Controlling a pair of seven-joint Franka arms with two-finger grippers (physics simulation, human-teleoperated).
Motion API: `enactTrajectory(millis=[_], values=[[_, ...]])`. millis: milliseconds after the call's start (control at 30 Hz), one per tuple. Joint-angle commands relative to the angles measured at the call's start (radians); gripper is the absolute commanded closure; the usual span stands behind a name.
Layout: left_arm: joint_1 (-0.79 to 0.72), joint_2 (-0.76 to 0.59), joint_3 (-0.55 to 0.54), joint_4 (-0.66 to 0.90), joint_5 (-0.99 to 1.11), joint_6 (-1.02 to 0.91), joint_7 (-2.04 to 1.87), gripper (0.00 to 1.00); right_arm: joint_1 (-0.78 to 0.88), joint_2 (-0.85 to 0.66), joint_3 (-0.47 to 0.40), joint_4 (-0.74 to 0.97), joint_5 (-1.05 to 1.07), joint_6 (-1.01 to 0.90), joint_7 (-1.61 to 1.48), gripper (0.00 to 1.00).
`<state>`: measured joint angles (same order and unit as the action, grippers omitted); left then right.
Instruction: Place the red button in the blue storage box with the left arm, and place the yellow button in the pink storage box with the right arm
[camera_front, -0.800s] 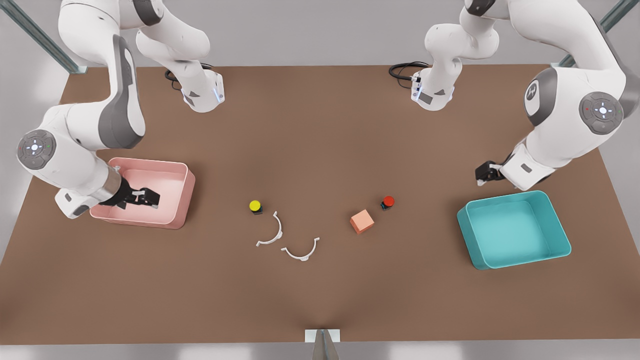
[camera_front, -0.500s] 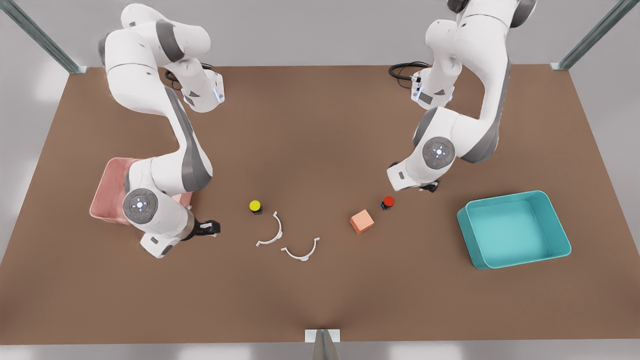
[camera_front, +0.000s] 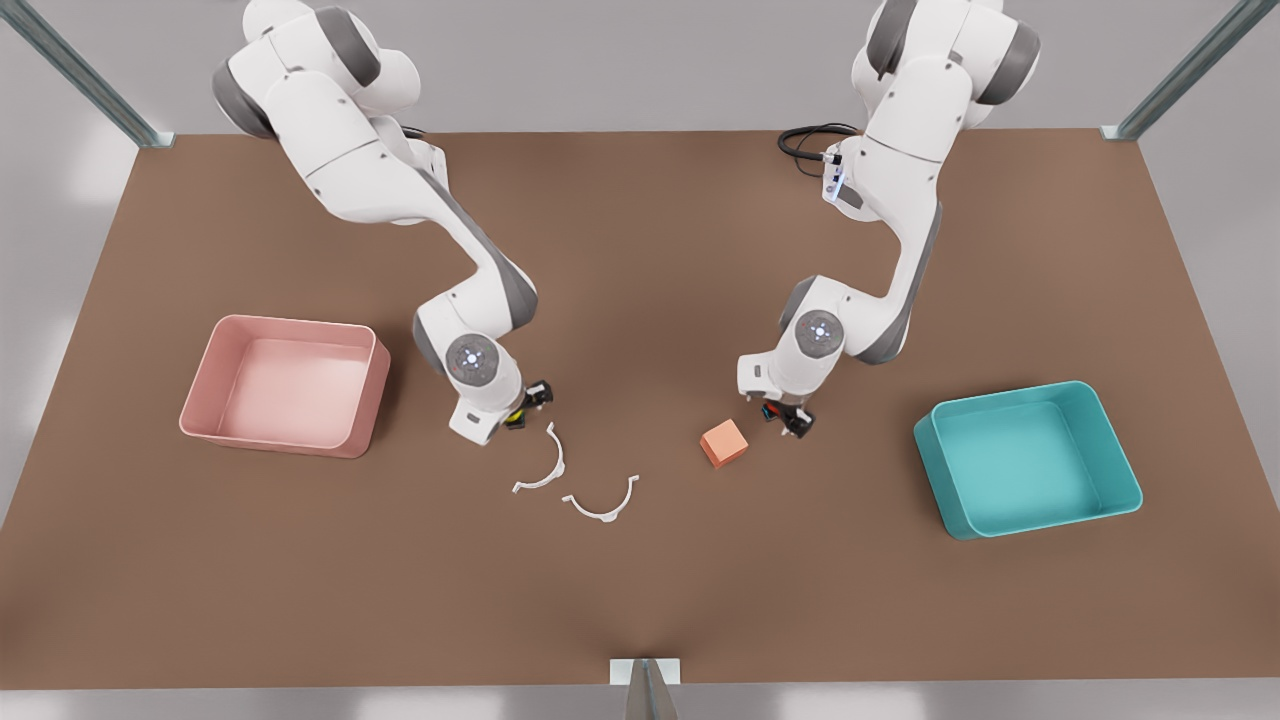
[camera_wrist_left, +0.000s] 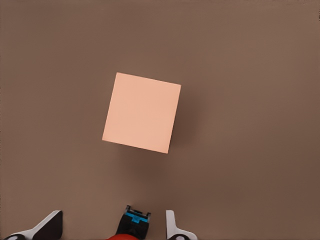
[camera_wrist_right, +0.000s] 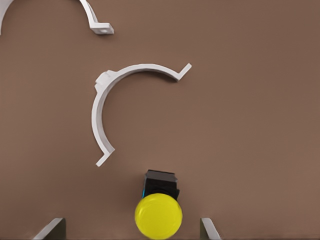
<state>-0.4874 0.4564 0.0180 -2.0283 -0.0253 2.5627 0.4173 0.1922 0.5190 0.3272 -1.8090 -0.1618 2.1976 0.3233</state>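
Left gripper (camera_front: 790, 420) straddles the red button (camera_wrist_left: 131, 227), right gripper (camera_front: 522, 408) the yellow button (camera_wrist_right: 158, 215), both jaws spread wide, apparently poised for grasping.

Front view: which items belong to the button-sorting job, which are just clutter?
Job items:
- red button, between the open fingers of the left gripper
- yellow button, between the open fingers of the right gripper
- blue storage box
- pink storage box

Lying about:
- orange cube
- two white curved pieces
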Motion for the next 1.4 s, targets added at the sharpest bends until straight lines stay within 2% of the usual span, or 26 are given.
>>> enactTrajectory(millis=[0, 67, 167, 367, 467, 500, 533, 567, 633, 700, 767, 833, 900, 967, 1033, 1133, 1167, 1267, 1333, 1367], values=[[0.001, 0.001, 0.0, 0.0, 0.002, 0.094, 0.27, 0.0, -0.016, 0.0, -0.005, -0.018, -0.018, 0.091, 0.214, 0.0], [0.004, 0.015, 0.0, -0.003, 0.002, 0.094, 0.273, 0.0, -0.017, 0.0, -0.007, -0.092, -0.018, 0.171, 0.215, 0.0], [0.001, 0.012, 0.0, -0.049, 0.002, 0.093, 0.273, 0.0, -0.022, 0.007, 0.004, -0.101, -0.018, 0.182, 0.218, 0.0], [0.001, 0.016, 0.0, -0.087, 0.002, 0.093, 0.273, 0.0, -0.014, 0.085, -0.02, -0.115, -0.054, 0.367, 0.232, 0.0], [0.004, 0.033, 0.002, -0.093, 0.002, 0.093, 0.273, 0.0, -0.014, 0.085, -0.034, -0.145, -0.054, 0.361, 0.234, 0.02], [0.006, 0.038, 0.002, -0.092, 0.002, 0.094, 0.273, 0.03, -0.013, 0.085, -0.034, -0.156, -0.054, 0.361, 0.234, 0.06], [0.009, 0.039, 0.002, -0.092, 0.002, 0.094, 0.273, 0.17, -0.013, 0.084, -0.034, -0.162, -0.054, 0.358, 0.232, 0.09], [0.009, 0.045, 0.002, -0.09, 0.002, 0.094, 0.273, 0.26, -0.013, 0.084, -0.034, -0.168, -0.054, 0.356, 0.232, 0.13], [0.009, 0.051, 0.002, -0.085, 0.002, 0.096, 0.273, 0.39, -0.013, 0.084, -0.034, -0.164, -0.054, 0.353, 0.232, 0.36], [0.007, 0.047, 0.002, -0.082, 0.002, 0.094, 0.271, 0.43, -0.014, 0.084, -0.031, -0.159, -0.054, 0.353, 0.232, 0.52], [0.007, 0.036, 0.002, -0.082, 0.002, 0.093, 0.27, 0.45, -0.014, 0.084, -0.03, -0.158, -0.054, 0.352, 0.23, 0.61], [0.018, 0.007, 0.003, -0.082, 0.002, 0.083, 0.27, 0.48, -0.013, 0.084, -0.019, -0.063, -0.056, 0.174, 0.232, 0.62], [0.019, -0.084, 0.014, -0.082, 0.002, -0.022, 0.271, 0.5, -0.01, 0.075, -0.017, 0.013, -0.056, 0.07, 0.224, 0.62], [0.035, -0.199, 0.068, -0.081, 0.002, -0.167, 0.345, 0.51, -0.02, 0.044, -0.027, 0.065, -0.056, 0.013, 0.212, 0.62], [0.159, -0.28, 0.068, -0.069, 0.001, -0.286, 0.52, 0.51, -0.048, 0.012, -0.028, 0.073, -0.056, -0.006, 0.172, 0.62], [0.374, -0.292, 0.069, 0.008, -0.001, -0.404, 0.836, 0.51, -0.085, -0.068, -0.054, 0.071, -0.053, -0.111, 0.137, 0.62], [0.435, -0.259, 0.069, 0.062, 0.002, -0.404, 0.916, 0.51, -0.106, -0.094, -0.063, 0.071, -0.045, -0.145, 0.079, 0.62], [0.566, -0.073, 0.069, 0.26, 0.002, -0.401, 1.112, 0.51, -0.114, -0.128, -0.165, 0.065, 0.028, -0.211, -0.078, 0.61], [0.578, 0.045, 0.076, 0.284, 0.005, -0.392, 1.114, 0.5, -0.122, -0.137, -0.237, 0.062, 0.085, -0.225, -0.184, 0.6], [0.584, 0.1, 0.077, 0.306, 0.007, -0.392, 1.114, 0.25, -0.12, -0.137, -0.26, 0.057, 0.097, -0.229, -0.214, 0.6]])
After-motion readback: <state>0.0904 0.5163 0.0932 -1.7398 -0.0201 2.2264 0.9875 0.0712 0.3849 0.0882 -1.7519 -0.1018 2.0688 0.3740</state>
